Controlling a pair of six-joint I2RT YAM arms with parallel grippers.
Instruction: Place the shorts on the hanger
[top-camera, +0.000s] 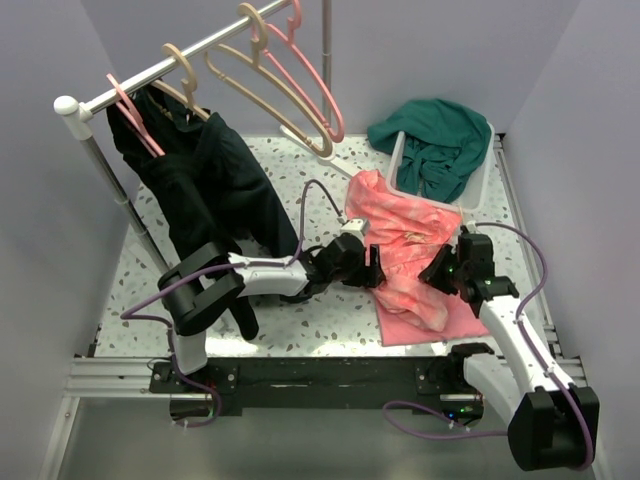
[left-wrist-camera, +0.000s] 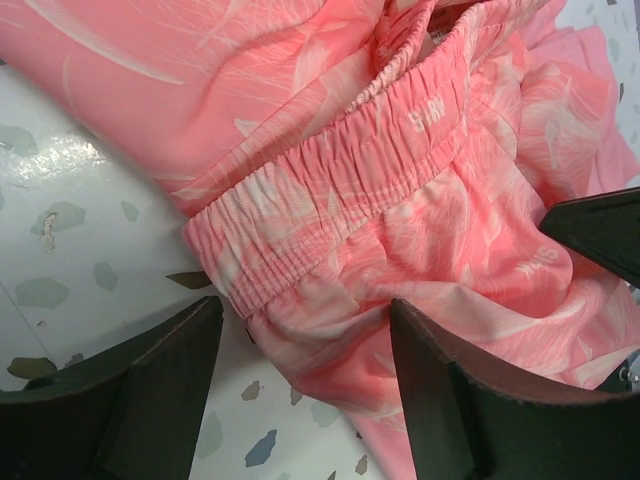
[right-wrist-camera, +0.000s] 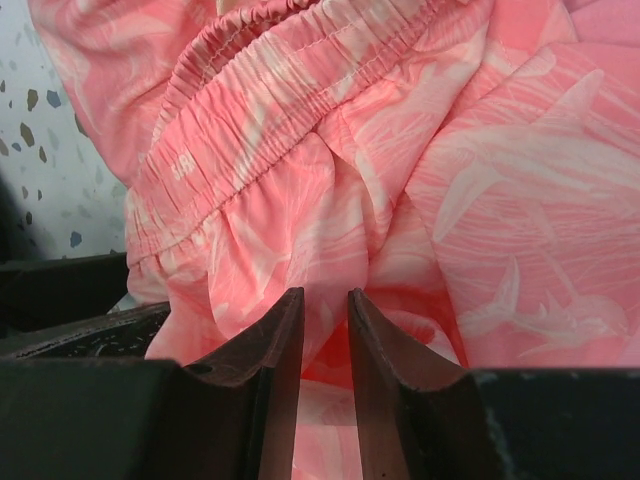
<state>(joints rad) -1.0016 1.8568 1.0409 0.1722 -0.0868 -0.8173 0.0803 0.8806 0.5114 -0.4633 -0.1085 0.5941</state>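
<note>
The salmon-pink printed shorts (top-camera: 400, 235) lie crumpled on the speckled table, partly over a plain pink cloth (top-camera: 445, 322). My left gripper (top-camera: 376, 268) is at their left edge. In the left wrist view it (left-wrist-camera: 305, 320) is open, its jaws either side of the waistband corner (left-wrist-camera: 300, 235). My right gripper (top-camera: 441, 270) is at their right side. In the right wrist view it (right-wrist-camera: 325, 300) is nearly closed, just above the shorts (right-wrist-camera: 300, 180). The beige-tan hanger (top-camera: 265, 78) hangs empty on the rail at the back.
The rail (top-camera: 170, 65) on its post (top-camera: 115, 195) also carries pink hangers (top-camera: 315, 75) and a dark garment (top-camera: 205, 185) draped down to the table at left. A white basket (top-camera: 480, 190) with a dark teal garment (top-camera: 435, 140) stands at back right.
</note>
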